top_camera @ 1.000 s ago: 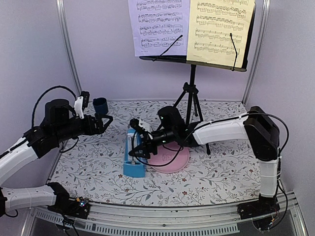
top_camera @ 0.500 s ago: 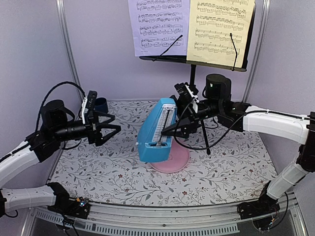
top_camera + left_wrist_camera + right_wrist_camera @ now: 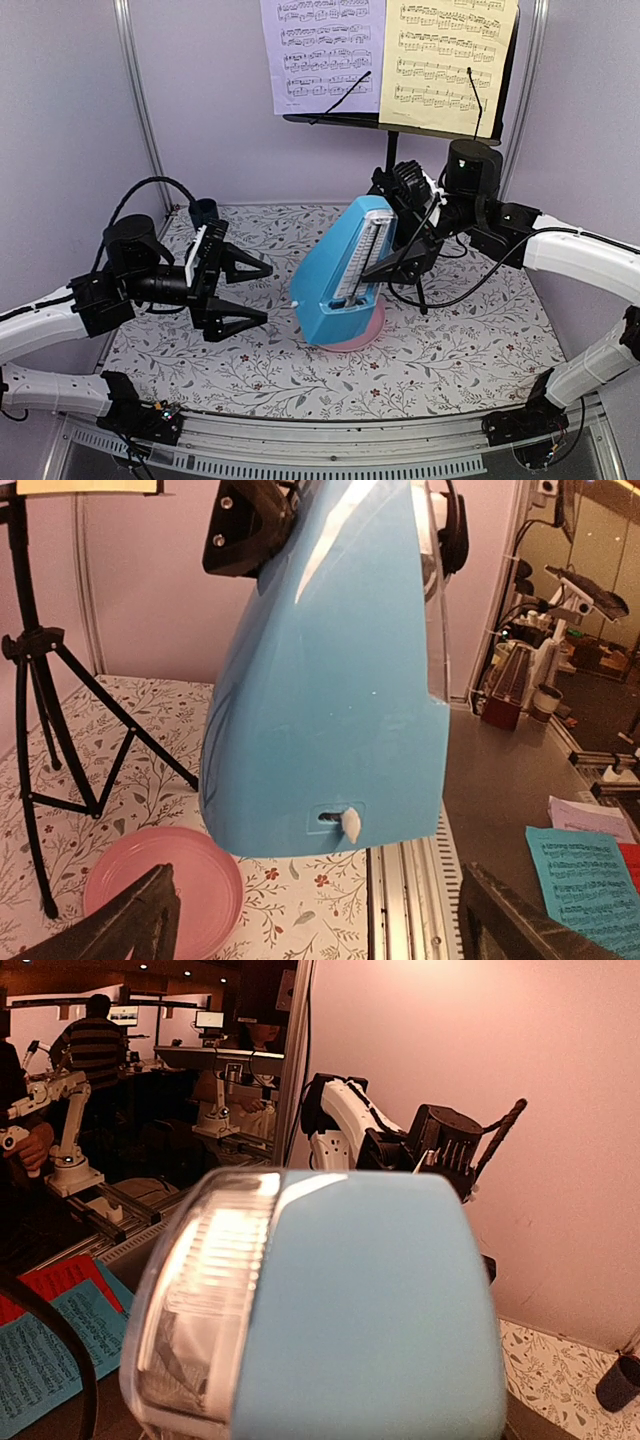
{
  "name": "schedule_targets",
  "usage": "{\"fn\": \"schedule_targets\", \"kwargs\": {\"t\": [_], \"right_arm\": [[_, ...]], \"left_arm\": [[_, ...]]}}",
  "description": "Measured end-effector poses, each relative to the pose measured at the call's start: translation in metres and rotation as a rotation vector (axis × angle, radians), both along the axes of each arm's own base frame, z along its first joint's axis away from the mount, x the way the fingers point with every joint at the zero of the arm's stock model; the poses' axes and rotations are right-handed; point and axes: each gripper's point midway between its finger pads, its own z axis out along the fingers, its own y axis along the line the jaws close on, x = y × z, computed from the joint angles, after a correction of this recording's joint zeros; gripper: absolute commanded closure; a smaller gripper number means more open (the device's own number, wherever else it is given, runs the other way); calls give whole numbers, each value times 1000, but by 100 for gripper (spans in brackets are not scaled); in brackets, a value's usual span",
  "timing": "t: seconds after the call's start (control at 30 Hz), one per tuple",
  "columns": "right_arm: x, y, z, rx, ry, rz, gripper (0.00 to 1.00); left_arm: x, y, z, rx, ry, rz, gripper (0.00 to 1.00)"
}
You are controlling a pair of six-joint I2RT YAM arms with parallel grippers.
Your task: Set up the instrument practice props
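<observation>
Two arms: right pincer (image 3: 396,232) clamps the metronome (image 3: 335,285) over the plate (image 3: 205,880) rim, left pincer (image 3: 262,292) apart nearby.

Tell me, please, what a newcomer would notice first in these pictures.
The big blue metronome in the middle of the table catches the eye first. The right gripper holds it around its middle, tilted, above the pink plate. The left gripper faces it with jaws wide open. At the back, a lilac sheet and a yellow sheet rest on the black music stand.
</observation>
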Motion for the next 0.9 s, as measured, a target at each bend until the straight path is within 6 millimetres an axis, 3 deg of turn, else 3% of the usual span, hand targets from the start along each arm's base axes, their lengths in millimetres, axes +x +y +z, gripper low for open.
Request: {"fn": "schedule_targets", "kwargs": {"t": [0.4,0.9], "right_arm": [[-6,-4,1,-7,19,29,65],[-10,-3,2,-7,22,38,67]], "left_arm": [[-2,-32,-5,63,-67,-35,10],[3,-42,-13,103,-85,-3,21]]}}
